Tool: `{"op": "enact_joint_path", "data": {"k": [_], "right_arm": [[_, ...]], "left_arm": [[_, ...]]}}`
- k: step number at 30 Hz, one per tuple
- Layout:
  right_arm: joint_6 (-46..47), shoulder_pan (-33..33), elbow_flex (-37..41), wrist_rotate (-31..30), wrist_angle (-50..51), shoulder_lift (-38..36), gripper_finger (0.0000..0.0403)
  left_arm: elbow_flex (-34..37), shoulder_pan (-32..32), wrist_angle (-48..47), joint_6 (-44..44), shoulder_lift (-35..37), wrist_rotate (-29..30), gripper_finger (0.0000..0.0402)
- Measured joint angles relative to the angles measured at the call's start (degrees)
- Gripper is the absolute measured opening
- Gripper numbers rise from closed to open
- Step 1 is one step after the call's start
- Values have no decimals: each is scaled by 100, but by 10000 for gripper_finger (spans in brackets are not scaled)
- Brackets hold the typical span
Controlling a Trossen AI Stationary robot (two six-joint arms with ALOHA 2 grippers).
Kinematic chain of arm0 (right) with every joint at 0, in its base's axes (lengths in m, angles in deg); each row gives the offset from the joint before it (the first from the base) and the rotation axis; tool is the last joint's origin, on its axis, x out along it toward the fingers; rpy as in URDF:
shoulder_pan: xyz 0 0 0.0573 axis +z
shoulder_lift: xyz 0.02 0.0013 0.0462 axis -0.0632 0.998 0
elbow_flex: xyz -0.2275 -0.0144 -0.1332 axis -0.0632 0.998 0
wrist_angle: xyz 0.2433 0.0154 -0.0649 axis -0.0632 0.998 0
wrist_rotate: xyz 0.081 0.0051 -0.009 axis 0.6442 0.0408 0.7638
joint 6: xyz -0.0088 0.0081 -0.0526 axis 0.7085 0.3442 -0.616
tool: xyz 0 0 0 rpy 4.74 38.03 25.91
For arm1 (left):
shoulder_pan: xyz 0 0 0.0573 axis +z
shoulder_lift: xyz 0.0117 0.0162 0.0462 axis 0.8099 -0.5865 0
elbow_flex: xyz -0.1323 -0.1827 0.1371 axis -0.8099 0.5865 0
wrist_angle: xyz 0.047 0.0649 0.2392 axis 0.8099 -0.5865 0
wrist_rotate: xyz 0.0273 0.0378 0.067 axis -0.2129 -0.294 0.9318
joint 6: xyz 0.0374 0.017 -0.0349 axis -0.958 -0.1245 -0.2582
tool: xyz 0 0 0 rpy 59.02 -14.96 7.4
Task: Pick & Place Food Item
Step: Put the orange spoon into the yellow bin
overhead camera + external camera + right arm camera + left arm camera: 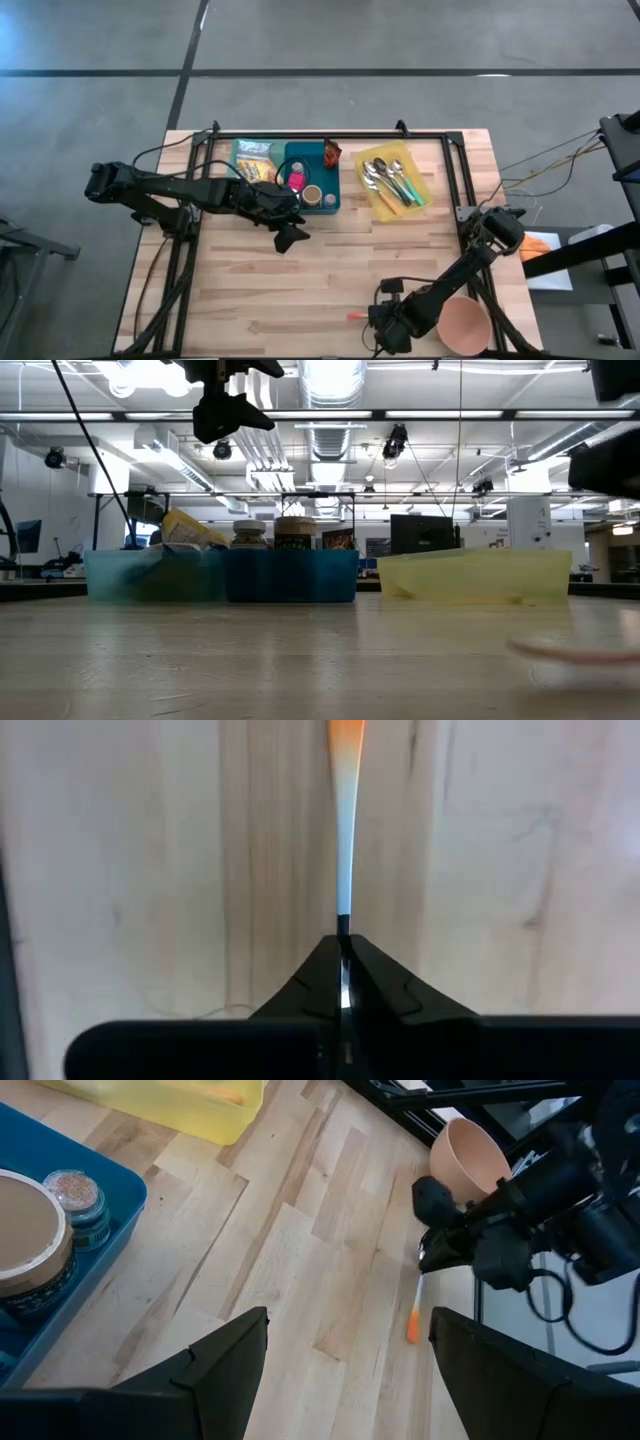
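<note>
A thin white stick with an orange end (356,317) lies on the wooden table near its front edge, right of the middle. My right gripper (343,945) is shut on the stick's white end; it shows in the high view (372,320) and in the left wrist view (425,1262). My left gripper (345,1370) hangs open above the table, just in front of the blue tray (333,207), with nothing between its fingers. The blue tray holds jars (312,195) and packets (255,160). My right gripper pinches the stick's white end (344,920) between its two fingertips. The fingers come from above, pointing steeply down. The shaft runs straight out from between them toward the table's left edge, and the orange end (412,1326) looks to rest on the wood.
A pink bowl (465,325) stands at the front right corner, close beside my right arm. A yellow tray (400,150) with cutlery sits at the back right, next to the blue tray. Bare wood lies across the table's middle and front left.
</note>
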Motion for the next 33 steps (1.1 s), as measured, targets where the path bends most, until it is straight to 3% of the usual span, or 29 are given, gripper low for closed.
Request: {"op": "enact_joint_path", "data": {"k": [11, 17, 29, 33], "right_arm": [[289, -7, -15, -15, 943, -1138, 8], [654, -87, -13, -323, 1661, -1982, 8], [1583, -1236, 67, -749, 2357, -3223, 8], [1024, -1569, 70, -769, 2276, -3331, 8]], "left_arm": [[0, 0, -9, 2, 0, 0, 285], [0, 1, -13, 22, 0, 0, 285], [0, 2, -13, 42, 0, 0, 285], [0, 2, -13, 366, 0, 2, 285]]}}
